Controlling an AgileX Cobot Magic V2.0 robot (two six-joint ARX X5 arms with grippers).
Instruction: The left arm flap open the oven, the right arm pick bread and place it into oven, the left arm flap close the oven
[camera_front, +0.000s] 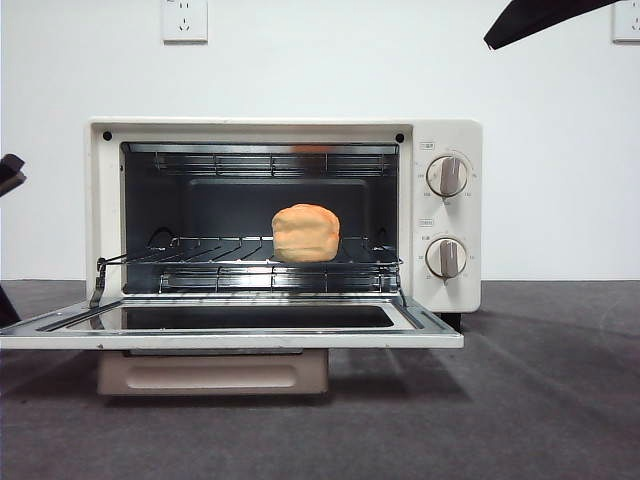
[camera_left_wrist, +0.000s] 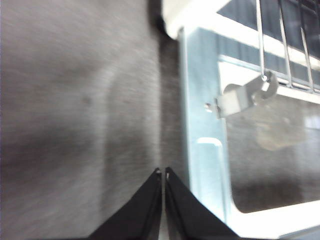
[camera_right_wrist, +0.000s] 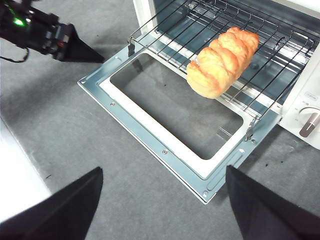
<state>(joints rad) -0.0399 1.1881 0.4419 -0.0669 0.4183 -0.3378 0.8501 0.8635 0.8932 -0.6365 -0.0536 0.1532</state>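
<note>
The right gripper (camera_right_wrist: 162, 200) hangs high above the table in front of the oven (camera_front: 445, 215), its jaws spread wide and holding nothing. The left gripper (camera_left_wrist: 163, 172) is low beside the edge of the dropped door (camera_left_wrist: 202, 150), jaws pressed together with only a sliver between them, gripping nothing. In the right wrist view it shows as a dark wedge (camera_right_wrist: 80, 47) near the door's hinge corner. The door (camera_front: 230, 330) lies flat open. The bread (camera_front: 306, 233) sits on the wire rack (camera_front: 200, 262) inside, towards the knob side, its near end close to the rack's front edge. The table (camera_front: 540, 400) is covered in dark grey, cloth-like matting. Behind stands a plain white wall (camera_front: 300, 60) with one socket (camera_front: 185, 20) above the oven and another (camera_front: 626, 20) at the corner.
</note>
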